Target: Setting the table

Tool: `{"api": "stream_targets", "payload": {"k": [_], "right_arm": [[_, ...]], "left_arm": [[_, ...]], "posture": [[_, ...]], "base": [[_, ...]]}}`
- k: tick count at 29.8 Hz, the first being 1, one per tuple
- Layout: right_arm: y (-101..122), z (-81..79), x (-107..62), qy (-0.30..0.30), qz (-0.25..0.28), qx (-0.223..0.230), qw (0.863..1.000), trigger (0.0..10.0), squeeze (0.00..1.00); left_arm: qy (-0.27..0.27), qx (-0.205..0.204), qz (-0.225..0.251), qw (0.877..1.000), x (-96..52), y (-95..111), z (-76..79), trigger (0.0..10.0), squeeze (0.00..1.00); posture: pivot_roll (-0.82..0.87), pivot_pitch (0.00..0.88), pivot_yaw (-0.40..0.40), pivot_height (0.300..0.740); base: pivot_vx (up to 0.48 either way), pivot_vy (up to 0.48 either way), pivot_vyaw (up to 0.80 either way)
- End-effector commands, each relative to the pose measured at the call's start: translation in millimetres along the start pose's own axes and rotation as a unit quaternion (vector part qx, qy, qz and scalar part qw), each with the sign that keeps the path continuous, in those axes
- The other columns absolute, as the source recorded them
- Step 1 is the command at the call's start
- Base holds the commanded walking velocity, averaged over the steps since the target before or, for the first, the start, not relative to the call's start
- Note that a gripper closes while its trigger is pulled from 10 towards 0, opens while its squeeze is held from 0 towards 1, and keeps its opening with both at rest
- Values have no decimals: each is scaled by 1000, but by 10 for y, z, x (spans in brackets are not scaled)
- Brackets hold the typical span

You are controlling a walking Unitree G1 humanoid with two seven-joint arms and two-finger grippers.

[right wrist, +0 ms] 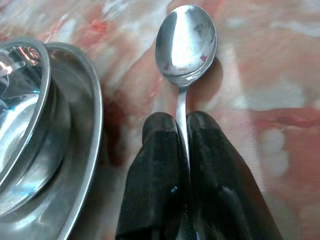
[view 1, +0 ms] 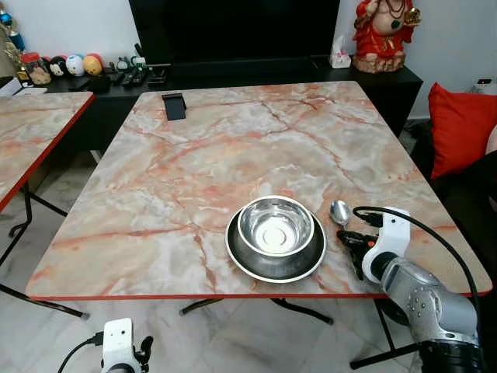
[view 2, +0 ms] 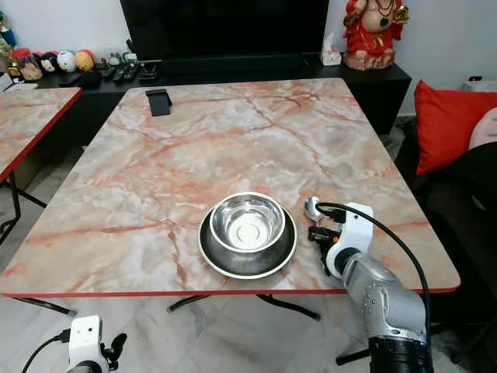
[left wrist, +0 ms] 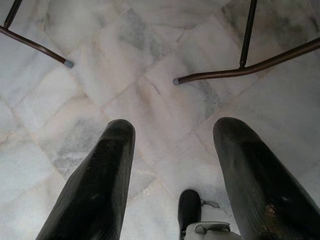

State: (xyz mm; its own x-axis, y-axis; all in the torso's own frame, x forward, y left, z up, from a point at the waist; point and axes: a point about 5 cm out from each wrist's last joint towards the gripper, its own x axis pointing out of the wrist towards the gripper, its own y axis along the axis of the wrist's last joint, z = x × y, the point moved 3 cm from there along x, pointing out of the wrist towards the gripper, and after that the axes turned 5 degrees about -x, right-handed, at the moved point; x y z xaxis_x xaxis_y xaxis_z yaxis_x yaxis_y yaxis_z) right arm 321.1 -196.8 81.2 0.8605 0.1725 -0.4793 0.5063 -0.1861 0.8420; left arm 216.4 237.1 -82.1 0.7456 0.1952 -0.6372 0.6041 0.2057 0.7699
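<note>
The right claw [right wrist: 182,130] is squeezed tight on the spoon [right wrist: 186,42] by its thin handle. The spoon lies near the table's [view 1: 233,148] front edge, just beside the plate [view 1: 276,256] and bowl [view 1: 276,225]. It looks light, stiff and slippery, so hold the handle firmly. The left claw [left wrist: 175,165] hangs wide open, holding nothing.

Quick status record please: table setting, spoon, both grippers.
table: marble-patterned top, red edge
plate: steel, near the front edge
bowl: steel, sits on the plate
spoon: on the table, right of the plate, handle pinched
right gripper: shut on the spoon handle
left gripper: open, hanging low over the floor
</note>
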Motion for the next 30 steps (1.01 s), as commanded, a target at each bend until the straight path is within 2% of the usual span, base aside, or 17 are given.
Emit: {"api": "stream_targets", "payload": {"k": [1, 12, 17, 30], "right_arm": [[66, -85, -9, 11, 11, -1, 1000, 10000, 0], [18, -179, 37, 10, 6, -18, 1000, 10000, 0], [-20, -154, 46, -3, -2, -40, 999, 10000, 0], [-2, -100, 86, -29, 14, -44, 999, 10000, 0]], "left_arm": [[-1, -1, 0, 1000, -7, -11, -6, 10000, 0], [0, -2, 1, 1000, -8, -8, -12, 10000, 0], [0, -1, 2, 1000, -7, 0, -16, 10000, 0], [1, 2, -1, 1000, -6, 1, -42, 10000, 0]], "posture": [[-127, 0, 61, 740], [-123, 0, 63, 740], [-122, 0, 66, 740], [-115, 0, 71, 740]], "base": [[0, 0, 0], [0, 0, 0], [0, 0, 0], [0, 0, 0]]}}
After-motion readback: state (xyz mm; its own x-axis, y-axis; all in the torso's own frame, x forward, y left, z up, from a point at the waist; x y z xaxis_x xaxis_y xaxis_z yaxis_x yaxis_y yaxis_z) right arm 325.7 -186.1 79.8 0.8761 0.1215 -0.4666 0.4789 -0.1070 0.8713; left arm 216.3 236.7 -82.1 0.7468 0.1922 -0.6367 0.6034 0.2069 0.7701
